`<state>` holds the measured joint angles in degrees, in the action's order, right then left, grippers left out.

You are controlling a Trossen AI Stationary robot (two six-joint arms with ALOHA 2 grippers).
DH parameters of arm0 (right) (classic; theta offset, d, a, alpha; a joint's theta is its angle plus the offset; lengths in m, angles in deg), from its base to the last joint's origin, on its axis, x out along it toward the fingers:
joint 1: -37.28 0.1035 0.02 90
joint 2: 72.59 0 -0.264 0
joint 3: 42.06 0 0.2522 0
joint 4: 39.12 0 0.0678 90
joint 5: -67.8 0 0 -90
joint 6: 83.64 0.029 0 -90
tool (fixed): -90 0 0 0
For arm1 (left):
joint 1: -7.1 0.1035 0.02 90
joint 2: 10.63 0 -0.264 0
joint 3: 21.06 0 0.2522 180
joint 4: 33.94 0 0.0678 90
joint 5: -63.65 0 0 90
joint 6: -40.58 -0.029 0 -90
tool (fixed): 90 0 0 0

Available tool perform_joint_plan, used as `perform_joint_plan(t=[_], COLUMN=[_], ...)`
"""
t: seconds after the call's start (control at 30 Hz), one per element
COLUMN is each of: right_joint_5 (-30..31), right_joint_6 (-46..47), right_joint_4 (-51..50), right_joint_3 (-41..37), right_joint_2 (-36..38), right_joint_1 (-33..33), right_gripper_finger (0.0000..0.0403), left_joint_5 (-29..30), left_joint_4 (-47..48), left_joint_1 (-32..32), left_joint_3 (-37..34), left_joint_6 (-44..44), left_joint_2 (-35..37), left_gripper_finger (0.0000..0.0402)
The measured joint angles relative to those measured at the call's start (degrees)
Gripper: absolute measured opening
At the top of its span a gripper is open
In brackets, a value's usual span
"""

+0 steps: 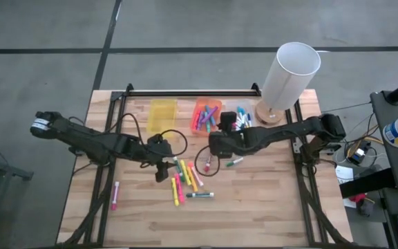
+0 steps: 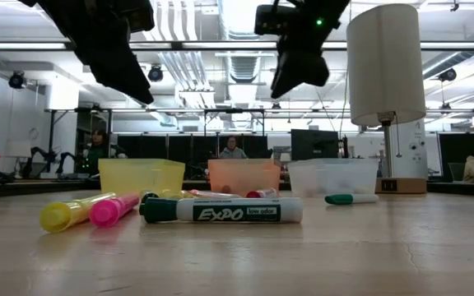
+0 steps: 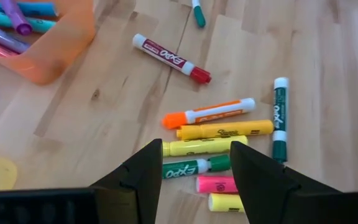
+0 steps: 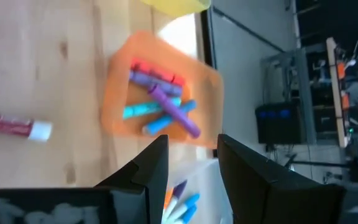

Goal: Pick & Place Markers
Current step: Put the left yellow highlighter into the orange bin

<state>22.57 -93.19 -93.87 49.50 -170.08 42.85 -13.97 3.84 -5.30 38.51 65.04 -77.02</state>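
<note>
At the far left of the table (image 1: 268,207) we see one pink marker (image 1: 115,196) lying alone. Next comes our left gripper (image 1: 162,173), fingers partly open and holding nothing, hovering above the loose markers (image 1: 185,181) in the middle; its wrist view shows a green one (image 3: 196,167) between its fingers (image 3: 143,169), with yellow, orange and pink ones beside it. Behind stand a yellow bin (image 1: 162,114) and an orange bin (image 1: 206,114) with markers inside. Our right gripper (image 1: 217,142) hangs above the table near that orange bin (image 4: 160,99), fingers partly apart and empty. Farthest right stands a white cylinder (image 1: 289,75).
</note>
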Motion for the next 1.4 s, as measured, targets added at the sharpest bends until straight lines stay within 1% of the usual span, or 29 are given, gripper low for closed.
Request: perform_joint_plan(t=[0.07,0.2,0.43,0.5,0.57,0.67,0.73,0.8,0.87,0.97,1.03,1.17,1.27,1.4], right_joint_5=[-0.04,-0.36,-0.65,-2.3,-5.17,-9.42,-11.68,-13.45,-14.23,-15.9,-17.43,-20.81,-21.46,-21.47], right_joint_6=[-1.33,-0.74,3.39,3.51,4.19,5.7,6.66,7.81,8.1,8.45,9.36,10.67,11.44,12.02], right_joint_4=[1.4,1.51,1.19,1.07,1.07,1.28,1.16,0.71,0.25,-0.39,-0.46,-0.99,-1.83,-2.25], right_joint_3=[0.0,0.0,-0.26,-0.37,-0.6,-0.98,-1.39,-1.75,-2.07,-2.6,-2.87,-3.04,-3.04,-3.08], right_joint_2=[0.0,0.0,0.02,0.02,0.02,-0.07,-0.07,-0.09,-0.09,-0.09,-0.09,-0.09,-0.09,-0.09], right_joint_1=[-0.94,-3.03,-4.53,-4.45,-4.42,-4.44,-4.32,-4.13,-3.77,-3.1,-2.76,-1.83,-0.81,0.21], right_gripper_finger=[0.0132,0.0128,0.0127,0.0127,0.0127,0.0127,0.0127,0.0127,0.0127,0.0128,0.0128,0.0128,0.0128,0.0128], left_joint_5=[0.83,1.23,1.23,1.21,-0.29,-6.31,-10.82,-13.37,-13.44,-13.37,-13.49,-14.16,-14.43,-14.51], left_joint_4=[0.04,0.02,-1.07,-0.99,-0.03,0.57,-1.14,-3.11,-4.1,-4.37,-4.37,-4.48,-5.09,-5.15], left_joint_1=[0.05,0.07,0.33,0.34,0.35,0.33,0.33,0.33,0.35,0.35,0.14,-0.48,-0.78,-3.28], left_joint_3=[-0.05,-0.07,-0.09,-0.09,-0.14,-0.24,-0.24,-0.22,-0.07,-0.09,-0.09,-0.09,-0.11,-0.11], left_joint_6=[-0.7,-2.37,-0.69,-0.21,-2.92,-6.49,-6.19,-1.72,2.83,4.36,3.36,-1.93,-1.93,-3.69], left_joint_2=[0.0,0.02,-0.57,-0.57,-0.57,-0.57,-0.82,-1.31,-2.01,-2.88,-3.62,-5.26,-6.87,-9.3], left_gripper_finger=[0.0181,0.0181,0.0181,0.0181,0.0181,0.0181,0.0181,0.0181,0.0181,0.0181,0.0181,0.0181,0.0181,0.0181])
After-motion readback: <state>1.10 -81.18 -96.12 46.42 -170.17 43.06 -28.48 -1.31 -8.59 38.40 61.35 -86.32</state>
